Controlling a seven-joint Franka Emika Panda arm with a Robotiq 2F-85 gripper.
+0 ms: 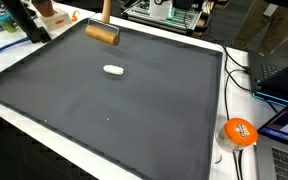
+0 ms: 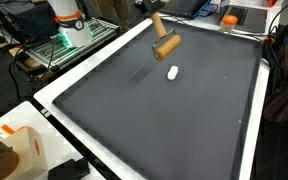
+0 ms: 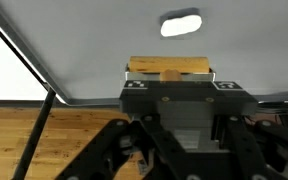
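Your tool [image 3: 184, 115] holds the wooden roller by its handle, lifted above the dark table [image 1: 44, 110]. The small white oval piece [image 1: 113, 70] lies untouched mid-frame, apart from the roller.

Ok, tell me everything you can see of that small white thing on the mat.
The white piece is a small, smooth-looking oblong with rounded ends; material unclear. It lies flat on the dark mat, apart from the lifted wooden roller. Nothing touches it.
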